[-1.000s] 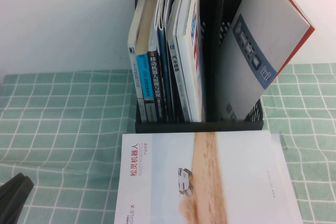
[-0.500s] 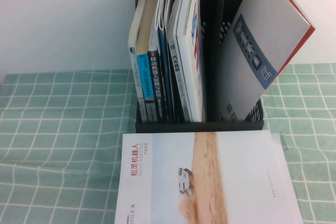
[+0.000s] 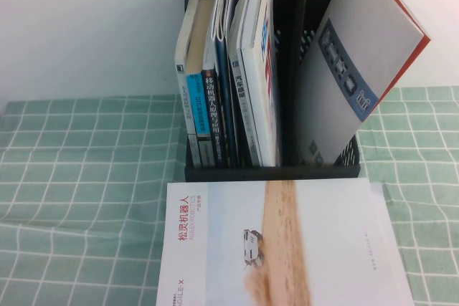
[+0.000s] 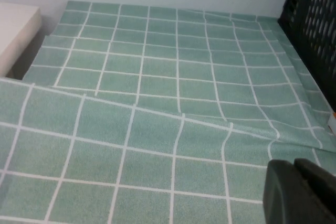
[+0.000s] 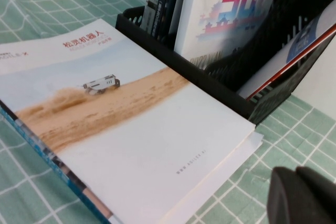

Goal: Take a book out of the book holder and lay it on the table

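The book (image 3: 287,249), white with a sandy band, a small white vehicle and a red title, lies flat on the table (image 3: 86,177) just in front of the book holder (image 3: 272,172). The right wrist view shows the book (image 5: 121,119) resting against the holder's low front bar (image 5: 210,90). My right gripper (image 5: 294,170) hovers shut and empty over the cloth beside the book's corner. My left gripper (image 4: 293,163) is shut and empty above bare cloth (image 4: 157,51), with the holder's perforated side (image 4: 315,19) off to one side. Neither gripper shows in the high view.
Several upright books (image 3: 222,84) fill the holder's left compartment. A grey red-edged book (image 3: 358,55) leans in the right one. Another booklet's coloured edge (image 5: 63,169) peeks from under the book. The cloth has a raised fold (image 4: 184,119). A cream block (image 4: 16,30) sits past the table's edge.
One second ago the left gripper's dark tip showed in the lower left corner of the high view; it has withdrawn out of that view. The book has not moved.
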